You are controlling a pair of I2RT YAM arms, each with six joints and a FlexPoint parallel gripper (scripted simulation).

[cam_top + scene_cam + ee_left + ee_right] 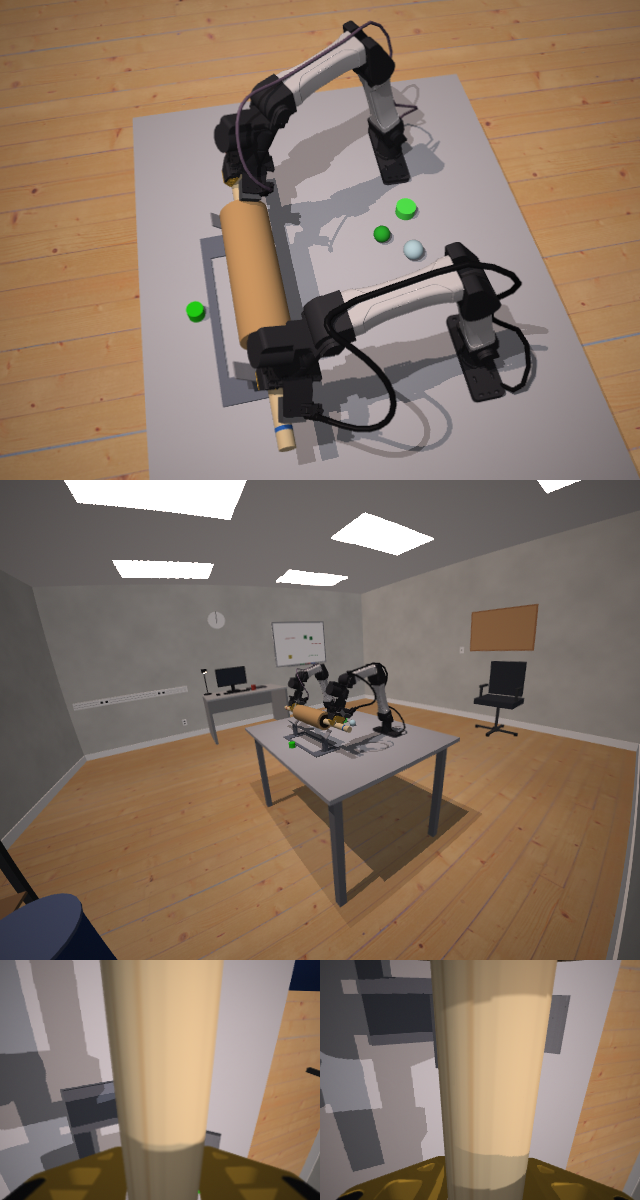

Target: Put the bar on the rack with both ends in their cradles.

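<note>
currently, top view: bar above rack, left gripper on blue-band end, right gripper on other end
exterior view: bar roughly level, green cylinder on table beside rack, cradle seating can't tell
left wrist: pincer closed on pale bar handle, rack partly hidden behind it
right wrist: pincer also closed on handle, rack piece visible either side

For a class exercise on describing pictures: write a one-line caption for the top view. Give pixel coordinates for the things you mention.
Left gripper point(268, 388) point(338, 721) point(162, 1175) and right gripper point(235, 183) point(292, 705) point(485, 1166) hold a thick tan cylindrical bar point(255, 273) point(309, 716) point(165, 1060) point(492, 1070) over a grey rectangular rack point(217, 330) point(316, 753) point(213, 1140) point(557, 1025).
</note>
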